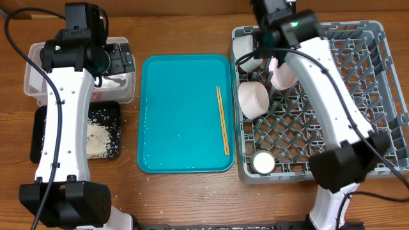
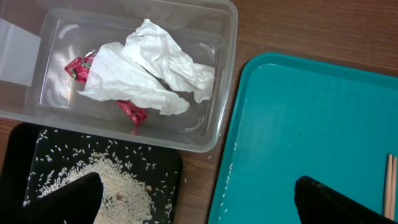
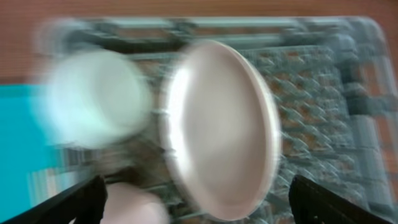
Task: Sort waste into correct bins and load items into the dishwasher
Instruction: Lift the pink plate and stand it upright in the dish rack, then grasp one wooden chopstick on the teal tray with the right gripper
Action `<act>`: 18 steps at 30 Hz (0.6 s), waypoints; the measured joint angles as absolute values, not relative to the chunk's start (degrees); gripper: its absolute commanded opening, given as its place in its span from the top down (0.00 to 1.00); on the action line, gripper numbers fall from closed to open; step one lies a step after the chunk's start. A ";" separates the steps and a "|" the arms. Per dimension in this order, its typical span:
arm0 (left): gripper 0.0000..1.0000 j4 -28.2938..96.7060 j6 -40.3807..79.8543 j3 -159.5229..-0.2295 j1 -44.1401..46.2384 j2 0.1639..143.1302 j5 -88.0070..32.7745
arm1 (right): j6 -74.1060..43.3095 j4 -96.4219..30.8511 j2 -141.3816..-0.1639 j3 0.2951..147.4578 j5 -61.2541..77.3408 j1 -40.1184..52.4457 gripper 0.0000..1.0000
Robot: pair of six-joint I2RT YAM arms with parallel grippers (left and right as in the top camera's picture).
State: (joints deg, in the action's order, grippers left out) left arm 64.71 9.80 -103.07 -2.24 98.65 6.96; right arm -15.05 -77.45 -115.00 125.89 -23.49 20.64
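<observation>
Nearest the robot, a small white round cup (image 1: pixel 262 162) sits in the front left part of the large square grey plastic dish rack (image 1: pixel 377 83). Across the table, the shallow black rectangular tray (image 2: pixel 18 155) holds a heap of loose white rice-like crumbs (image 2: pixel 118 180). Two thin wooden chopsticks (image 1: pixel 222 120) lie side by side on the flat teal tray (image 1: pixel 179 96). Farther back in the rack, white round bowls (image 1: pixel 253 99) sit beside the large round pale pink plate (image 3: pixel 217 130), which stands on edge, glossy and blurred. The right fingers (image 3: pixel 336 202) are spread wide, clear of it. Farthest back on the left, the clear plastic rectangular tub (image 2: pixel 225 81) holds a crumpled white paper napkin (image 2: pixel 149 74) with small red scraps (image 2: pixel 134 112). The left fingers (image 2: pixel 68 202) are apart and empty.
</observation>
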 measured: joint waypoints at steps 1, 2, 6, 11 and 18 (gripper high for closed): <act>0.00 64.73 9.80 -103.07 -2.24 98.65 6.96 | -14.94 -76.93 -114.30 126.63 -19.59 20.60 0.23; 0.00 64.71 9.80 -103.07 -2.24 98.65 6.96 | -15.07 -75.85 -113.40 127.37 -14.09 20.62 0.24; 0.00 64.71 9.82 -103.07 -2.24 98.65 6.96 | -14.98 -73.45 -111.79 127.31 -0.12 22.52 0.26; 0.00 64.71 9.82 -103.07 -2.24 98.65 6.96 | -18.17 -73.80 -115.55 122.54 0.03 31.22 0.26; 0.00 64.71 9.82 -103.07 -2.24 98.65 6.96 | -20.32 -73.78 -125.14 115.11 -1.02 36.56 0.27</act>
